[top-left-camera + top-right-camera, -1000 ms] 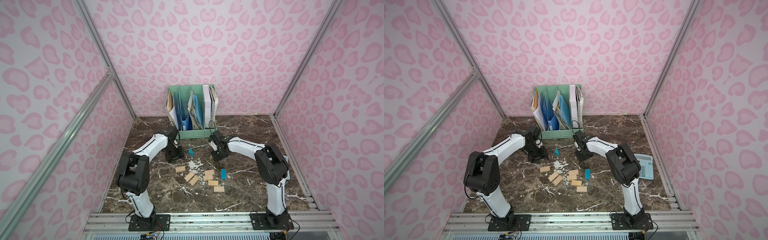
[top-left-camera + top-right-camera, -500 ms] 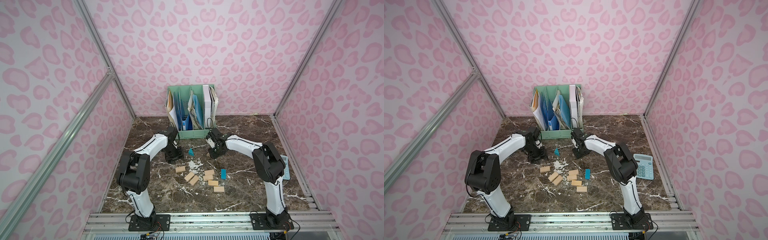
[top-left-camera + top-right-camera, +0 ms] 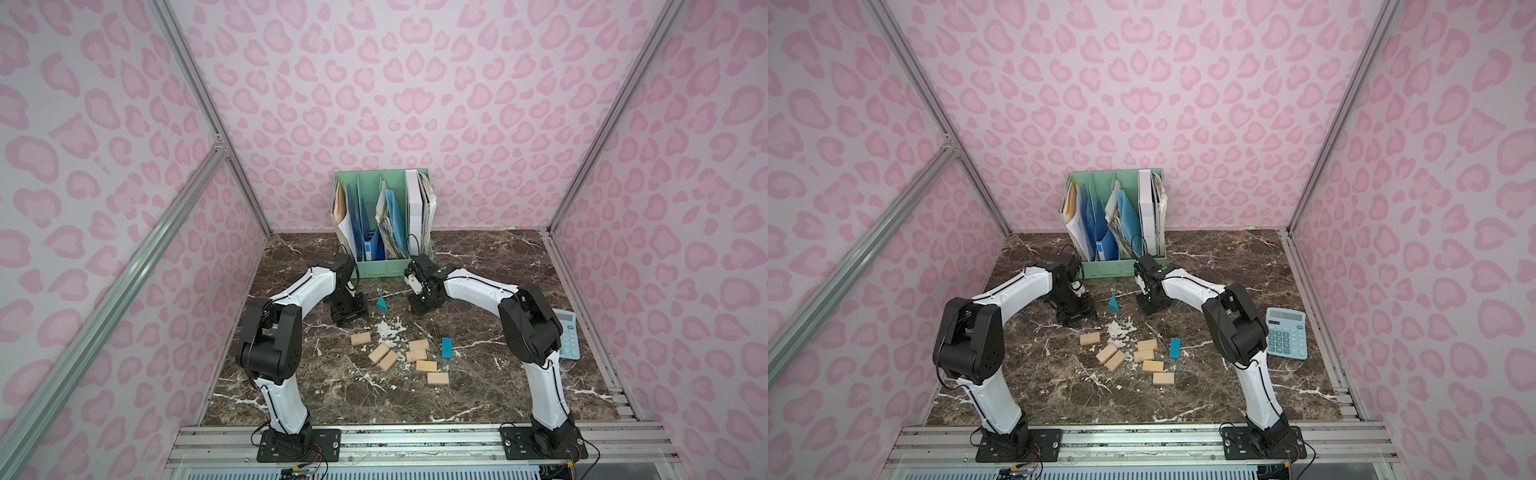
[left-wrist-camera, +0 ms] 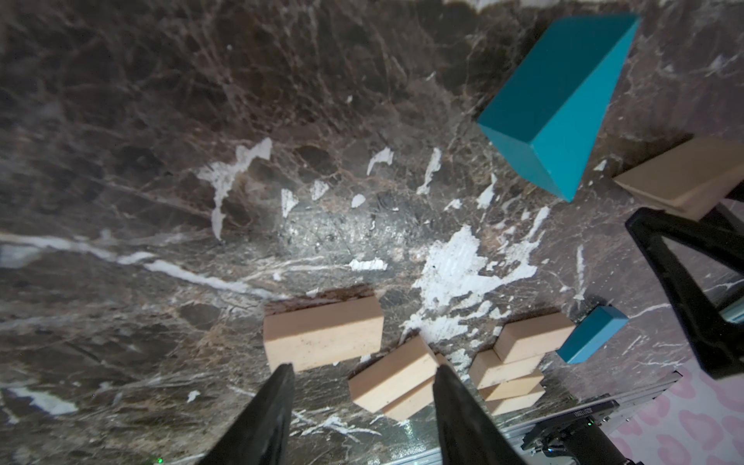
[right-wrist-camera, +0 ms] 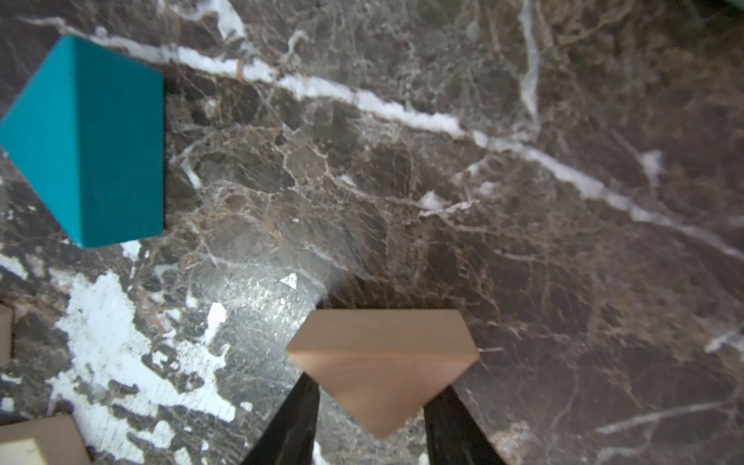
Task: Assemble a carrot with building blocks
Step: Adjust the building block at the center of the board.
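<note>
My right gripper (image 5: 372, 386) is shut on the tan wooden triangle (image 5: 382, 362), low over the marble near the file holder; in a top view it is the right gripper (image 3: 422, 305). The teal triangle (image 3: 382, 304) stands between the two grippers, also seen as the teal triangle (image 5: 88, 141). My left gripper (image 4: 362, 367) is open and empty, hovering left of the teal triangle (image 4: 563, 100); in a top view it is the left gripper (image 3: 349, 311). Several tan rectangular blocks lie loose toward the front, among them a tan block (image 3: 360, 338) and a tan block (image 3: 438, 378). The teal rectangle (image 3: 446, 348) lies to their right.
A green file holder (image 3: 386, 266) full of papers stands at the back, close behind both grippers. A blue calculator (image 3: 567, 336) lies at the right, beside the right arm. White crumbs (image 3: 390, 328) are scattered between the teal triangle and the tan blocks.
My right gripper has shifted a little left and toward the back, and its jaws have narrowed slightly on the tan triangle. The left arm and the loose blocks have not moved.
</note>
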Tool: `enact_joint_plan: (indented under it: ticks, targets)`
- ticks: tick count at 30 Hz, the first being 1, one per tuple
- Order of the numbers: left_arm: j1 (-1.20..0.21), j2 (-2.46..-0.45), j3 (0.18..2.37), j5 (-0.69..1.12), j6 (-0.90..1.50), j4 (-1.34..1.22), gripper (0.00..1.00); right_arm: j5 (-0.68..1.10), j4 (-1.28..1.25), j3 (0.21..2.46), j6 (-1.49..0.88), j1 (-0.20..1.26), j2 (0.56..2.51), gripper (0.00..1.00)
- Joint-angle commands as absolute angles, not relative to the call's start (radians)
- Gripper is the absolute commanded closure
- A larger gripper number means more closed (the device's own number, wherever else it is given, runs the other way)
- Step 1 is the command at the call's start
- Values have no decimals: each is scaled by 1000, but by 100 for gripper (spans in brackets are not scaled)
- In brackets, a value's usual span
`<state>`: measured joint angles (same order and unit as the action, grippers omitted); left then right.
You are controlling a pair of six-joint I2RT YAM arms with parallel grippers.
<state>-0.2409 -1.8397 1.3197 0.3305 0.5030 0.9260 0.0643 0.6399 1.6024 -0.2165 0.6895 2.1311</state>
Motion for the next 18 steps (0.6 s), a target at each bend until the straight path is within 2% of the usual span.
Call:
enact_joint_plan:
  ticks: [1,18]
  targets:
    - [-229,-1867,1352,346,511,917,42,38,668,1607,-208,689,2128,55]
    - [-184,-2062,1553,457,592,873,41,63,667,1642,-151,690,2135,52]
